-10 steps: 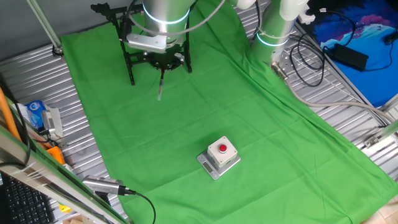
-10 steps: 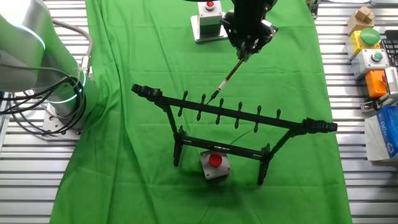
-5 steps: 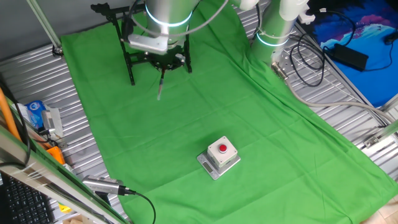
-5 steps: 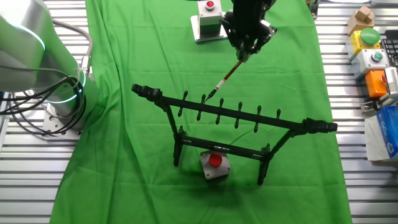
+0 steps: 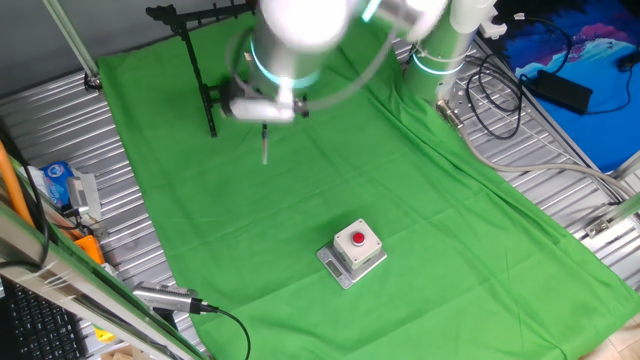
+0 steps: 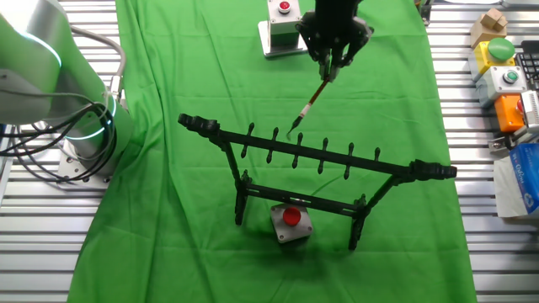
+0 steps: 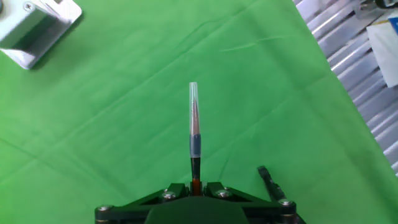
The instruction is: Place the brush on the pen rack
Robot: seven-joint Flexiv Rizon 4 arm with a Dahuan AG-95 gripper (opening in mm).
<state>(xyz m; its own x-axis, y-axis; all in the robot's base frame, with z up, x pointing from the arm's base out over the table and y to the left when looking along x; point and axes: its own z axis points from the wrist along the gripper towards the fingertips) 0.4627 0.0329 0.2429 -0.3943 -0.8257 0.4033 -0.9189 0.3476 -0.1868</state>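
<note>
Hand view: gripper [image 7: 195,186] closed on the dark upper shaft of the brush [image 7: 194,127]; brush points straight away from the fingers, clear cap over the pale tip, green cloth [image 7: 124,124] behind it. Grey box [image 7: 37,28] at upper left corner, only partly in frame. One black rod end of the pen rack [image 7: 268,180] visible at lower right, just beside the gripper body.

Other fixed view: gripper [image 6: 330,71] above the far part of the cloth [image 6: 168,210], clamped on the brush [image 6: 310,105]. Brush hangs tilted, lower end toward the pen rack [image 6: 312,168]. Lower end lies close to the notched top bar near the second and third pegs from the left; contact with the bar cannot be judged from this angle. Pen rack upright on its feet. Box with a red button [image 6: 290,223] under the lower crossbar, between the legs. Second box with a red button [image 6: 282,25] on the far part of the cloth, well beyond the gripper.

One fixed view: arm blurred. Gripper [image 5: 264,118] in front of the pen rack [image 5: 195,60], brush [image 5: 264,145] hanging below it with pale tip downward, above the cloth [image 5: 400,180]. Red-button box [image 5: 352,252] well apart, nearer the camera. Silver cylinder with a black cable [image 5: 165,298] at the lower left edge of the cloth.
</note>
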